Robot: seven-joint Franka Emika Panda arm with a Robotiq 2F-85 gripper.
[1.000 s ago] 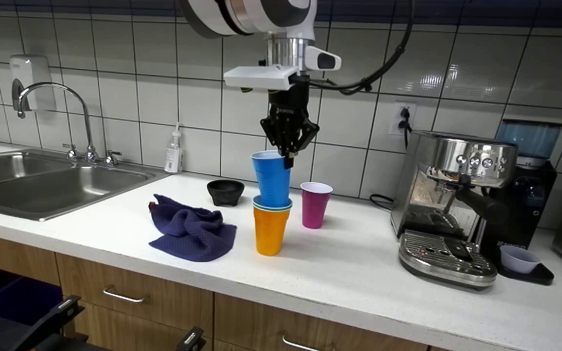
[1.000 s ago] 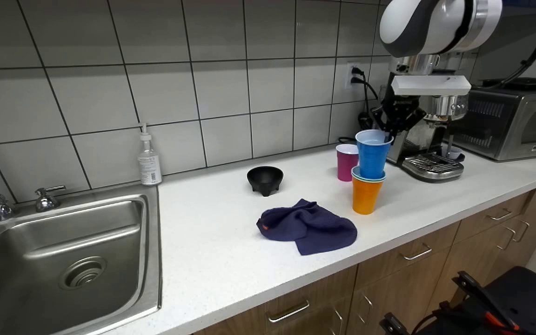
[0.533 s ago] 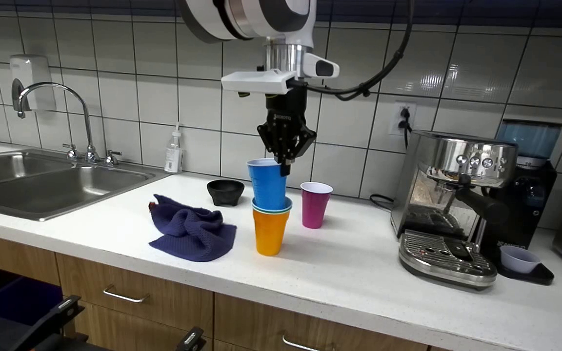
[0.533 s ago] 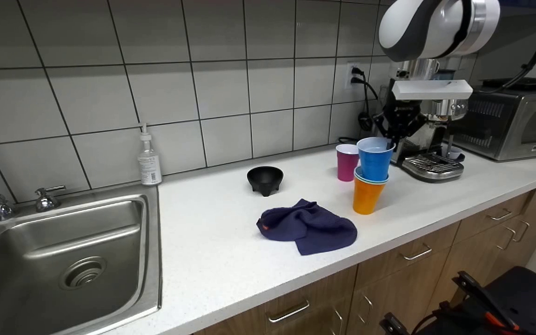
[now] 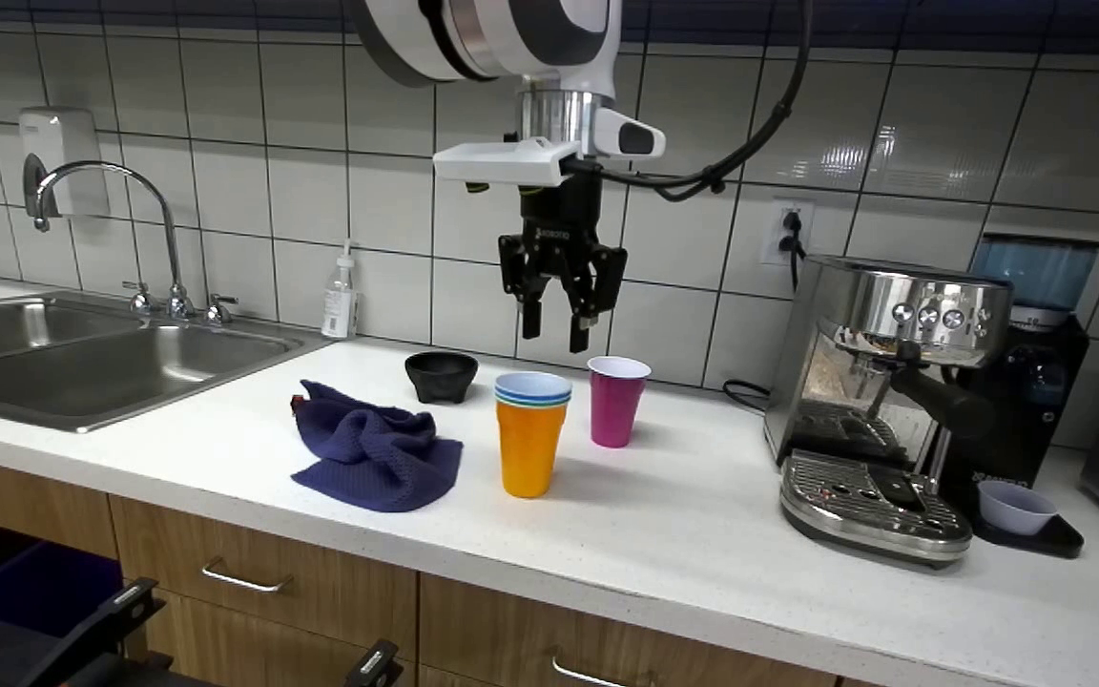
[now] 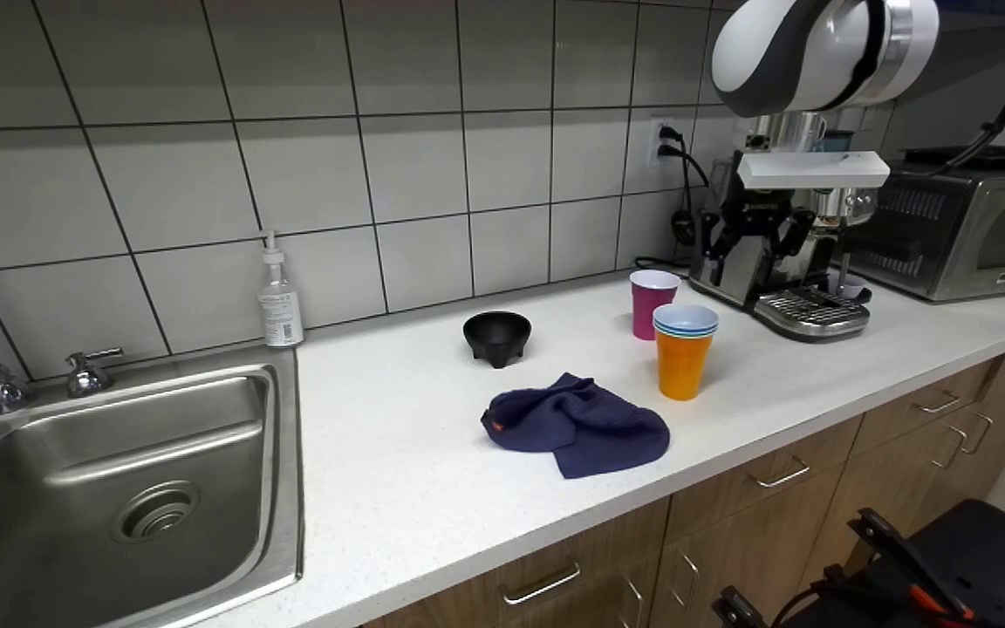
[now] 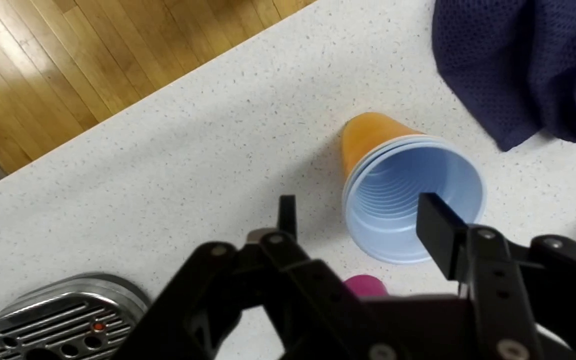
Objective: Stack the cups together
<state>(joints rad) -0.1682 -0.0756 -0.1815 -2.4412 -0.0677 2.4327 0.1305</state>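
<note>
Tiles behind, white table below, and the fingers stand well apart, holding nothing! Lower down, blue cup sits nested in the orange cup, green cup a thin line between; magenta cup stands upright nearby, on its own. These look like light, smooth plastic, probably easy to dent: best pinch the magenta cup gently near its rim. Arm hangs overhead, fingers pointing straight down.

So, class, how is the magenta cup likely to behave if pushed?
The magenta cup would probably tip easily, its base being narrower than its rim. Its thin-looking rim suggests little weight. Once down, its round, tapered sides might roll it in a curve.
</note>
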